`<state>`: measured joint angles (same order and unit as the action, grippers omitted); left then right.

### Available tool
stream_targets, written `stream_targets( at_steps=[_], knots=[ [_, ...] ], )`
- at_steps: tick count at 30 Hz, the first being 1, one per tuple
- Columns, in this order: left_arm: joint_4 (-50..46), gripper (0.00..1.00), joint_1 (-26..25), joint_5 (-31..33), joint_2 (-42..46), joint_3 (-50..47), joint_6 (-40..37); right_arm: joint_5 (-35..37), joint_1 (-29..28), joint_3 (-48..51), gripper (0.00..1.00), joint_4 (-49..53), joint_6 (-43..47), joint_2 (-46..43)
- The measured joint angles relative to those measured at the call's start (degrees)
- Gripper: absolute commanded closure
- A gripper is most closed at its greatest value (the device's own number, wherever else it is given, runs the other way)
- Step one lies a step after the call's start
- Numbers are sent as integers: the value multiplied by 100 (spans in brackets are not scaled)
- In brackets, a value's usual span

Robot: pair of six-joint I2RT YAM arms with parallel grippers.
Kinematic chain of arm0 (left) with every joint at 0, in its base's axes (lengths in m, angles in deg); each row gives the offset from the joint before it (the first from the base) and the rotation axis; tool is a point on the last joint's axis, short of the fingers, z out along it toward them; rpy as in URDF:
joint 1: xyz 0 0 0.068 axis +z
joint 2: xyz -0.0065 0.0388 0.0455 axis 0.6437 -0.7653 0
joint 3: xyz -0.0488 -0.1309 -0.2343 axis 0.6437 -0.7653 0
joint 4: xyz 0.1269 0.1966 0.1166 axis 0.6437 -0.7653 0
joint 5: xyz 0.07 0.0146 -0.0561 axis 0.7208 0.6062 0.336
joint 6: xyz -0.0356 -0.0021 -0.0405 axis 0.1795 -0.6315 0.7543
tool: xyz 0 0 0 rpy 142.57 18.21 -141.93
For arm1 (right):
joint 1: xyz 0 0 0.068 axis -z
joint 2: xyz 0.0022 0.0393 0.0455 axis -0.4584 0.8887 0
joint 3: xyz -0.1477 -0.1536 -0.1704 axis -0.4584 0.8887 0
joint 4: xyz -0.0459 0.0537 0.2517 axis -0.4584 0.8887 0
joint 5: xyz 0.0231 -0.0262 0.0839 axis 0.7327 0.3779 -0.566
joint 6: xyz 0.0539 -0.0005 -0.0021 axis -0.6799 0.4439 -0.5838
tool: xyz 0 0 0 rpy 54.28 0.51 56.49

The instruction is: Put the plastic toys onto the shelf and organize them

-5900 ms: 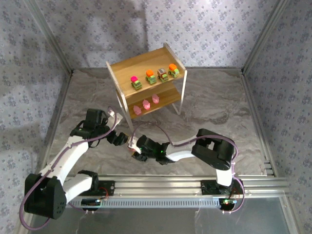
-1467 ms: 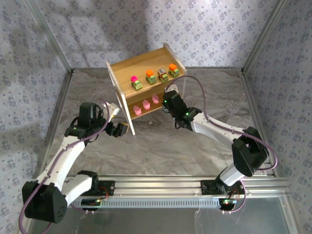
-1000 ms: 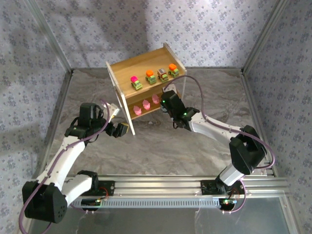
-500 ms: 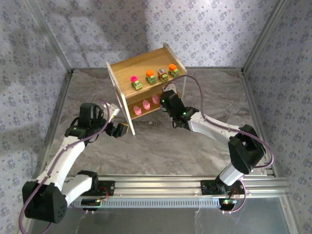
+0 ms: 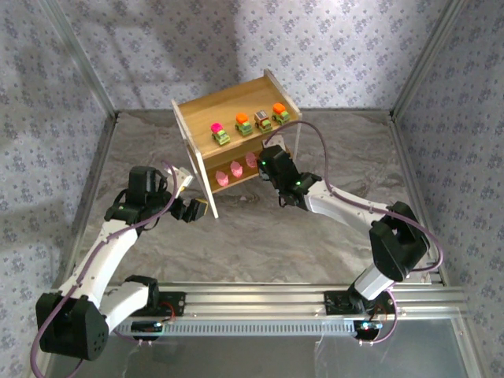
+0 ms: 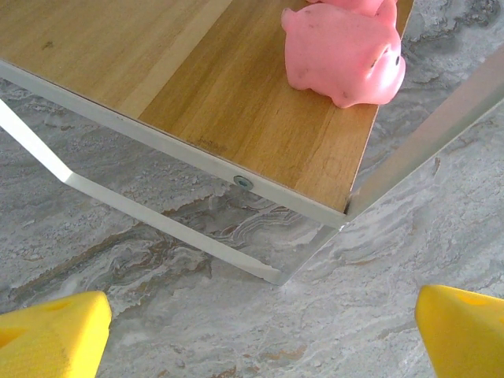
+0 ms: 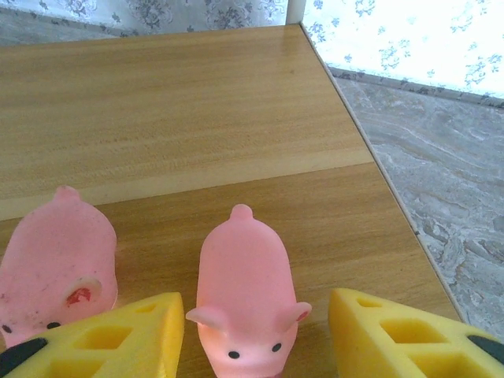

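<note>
Here our right gripper [image 7: 253, 305] stands partly open on either side of a pink pig [image 7: 240, 264] on the lower board of the shelf [image 7: 197, 102], clamping nothing. A second pig [image 7: 59, 252] sits just beside it. Our left gripper [image 6: 260, 315] hangs wide open and empty near the shelf's corner. Four cars [image 5: 247, 124] line the top tier.

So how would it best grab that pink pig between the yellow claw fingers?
Probably squeeze the pig across its plump sides, just behind the ears, coming straight in from the shelf's open front like the right claw. It stands snout-outward, sides free, though another pig sits close on one side.
</note>
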<state>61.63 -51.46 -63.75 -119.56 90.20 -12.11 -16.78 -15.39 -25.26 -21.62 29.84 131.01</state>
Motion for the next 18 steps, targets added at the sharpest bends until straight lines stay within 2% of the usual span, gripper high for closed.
stream_targets(
  at_steps=[18],
  knots=[
    [0,1,4,70,0,0,2,358,-295,367,40,221,-7,-743]
  ],
)
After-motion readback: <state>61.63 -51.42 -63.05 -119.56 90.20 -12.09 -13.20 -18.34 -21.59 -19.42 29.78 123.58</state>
